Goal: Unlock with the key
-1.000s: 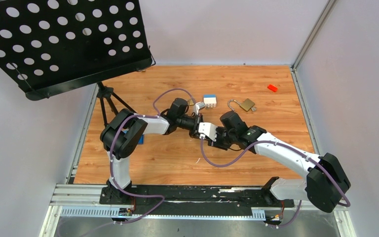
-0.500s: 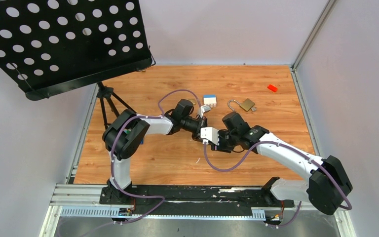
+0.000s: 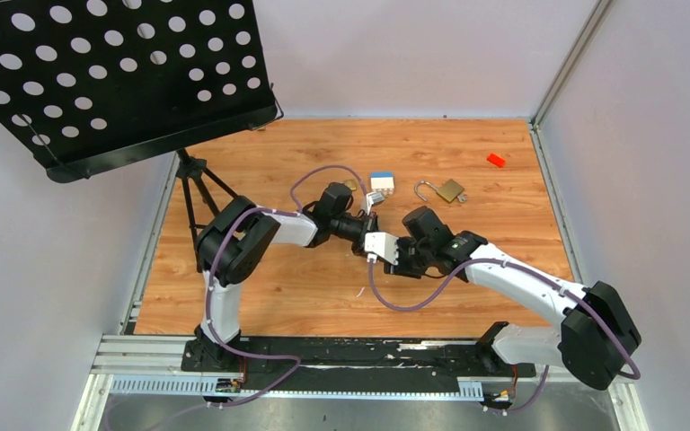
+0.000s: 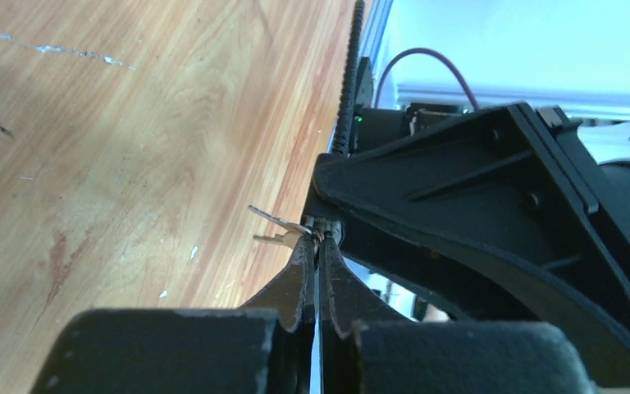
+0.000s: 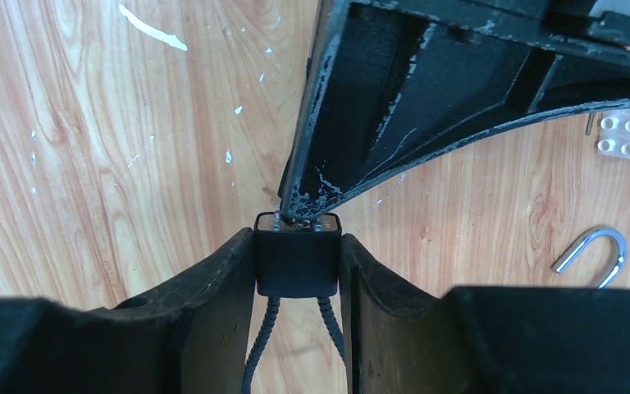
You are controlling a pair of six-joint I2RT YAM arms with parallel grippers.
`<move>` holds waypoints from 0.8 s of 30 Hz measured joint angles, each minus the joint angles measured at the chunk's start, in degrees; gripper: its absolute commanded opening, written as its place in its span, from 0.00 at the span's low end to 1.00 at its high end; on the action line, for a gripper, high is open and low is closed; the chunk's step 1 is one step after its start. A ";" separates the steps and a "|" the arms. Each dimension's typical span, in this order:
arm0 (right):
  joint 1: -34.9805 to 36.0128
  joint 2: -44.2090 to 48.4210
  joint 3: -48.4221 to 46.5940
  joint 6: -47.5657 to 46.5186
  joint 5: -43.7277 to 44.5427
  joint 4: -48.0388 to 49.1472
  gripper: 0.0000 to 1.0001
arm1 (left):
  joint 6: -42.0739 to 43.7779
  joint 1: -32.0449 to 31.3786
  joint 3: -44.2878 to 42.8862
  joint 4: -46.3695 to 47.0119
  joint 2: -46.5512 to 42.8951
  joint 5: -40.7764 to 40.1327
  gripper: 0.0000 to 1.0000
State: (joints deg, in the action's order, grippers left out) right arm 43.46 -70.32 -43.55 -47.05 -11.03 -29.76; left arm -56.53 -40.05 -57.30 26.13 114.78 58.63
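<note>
My right gripper (image 5: 297, 246) is shut on the blocky black lock body (image 5: 297, 261) of a black cable (image 5: 256, 353), whose two strands hang down between the fingers. My left gripper (image 4: 320, 240) is shut, and its tips press against the lock's metal top face (image 5: 299, 220). Thin grey metal key pieces (image 4: 272, 220) stick out to the left of the left fingertips. I cannot tell whether a key blade is in the keyhole. In the top view the two grippers meet at the table's middle (image 3: 374, 242).
A brass padlock (image 3: 450, 189) with an open shackle (image 5: 595, 249) lies behind the right arm. A white and blue brick (image 3: 381, 183) lies beside it, a red brick (image 3: 496, 160) at the far right. A black music stand (image 3: 117, 81) stands at the back left.
Both grippers have stayed pressed together and shifted slightly toward the front. The left arm's elbow has moved right. Almost nothing has moved in the last half second.
</note>
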 measured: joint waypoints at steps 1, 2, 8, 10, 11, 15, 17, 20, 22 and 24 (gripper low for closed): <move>-0.68 -0.04 0.00 0.35 -1.33 0.07 0.00 | 2.21 -0.04 -0.59 -2.10 -0.46 -0.15 0.00; -1.53 -0.07 0.00 0.59 -2.73 0.26 0.00 | 4.92 -0.11 -1.14 -4.52 -1.20 -0.57 0.00; -6.73 -0.07 -1.25 2.23 -12.59 0.92 0.00 | 20.35 -0.33 -2.93 -15.61 -7.34 -4.13 0.00; -7.89 -0.07 -1.57 2.60 -15.23 0.85 0.00 | 24.13 -0.42 -3.08 -17.55 -8.61 -4.55 0.00; -8.50 -0.09 -1.68 2.84 -16.65 0.83 0.00 | 25.64 -0.46 -3.08 -18.23 -9.09 -4.68 0.00; -10.19 -1.18 -2.49 3.34 -21.24 0.48 0.00 | 33.44 -0.79 -3.08 -21.57 -11.56 -5.40 0.00; -10.69 -2.16 -3.15 3.50 -23.34 0.20 0.00 | 37.81 -0.90 -3.08 -23.69 -12.85 -5.86 0.00; -11.21 -4.04 -4.50 3.58 -26.01 -0.22 0.00 | 43.47 -1.11 -2.99 -26.53 -14.91 -7.17 0.00; -11.45 -4.87 -5.16 3.69 -27.54 -0.22 0.00 | 47.36 -1.33 -2.73 -28.22 -16.57 -8.35 0.00; -11.54 -5.46 -5.60 3.78 -28.94 -0.26 0.00 | 51.74 -1.79 -2.12 -29.55 -18.36 -9.62 0.00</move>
State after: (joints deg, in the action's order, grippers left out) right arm 31.92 -75.79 -49.15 -43.27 -39.97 -30.02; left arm -4.80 -41.85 -59.42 -3.42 96.42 49.01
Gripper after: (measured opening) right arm 0.389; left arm 0.006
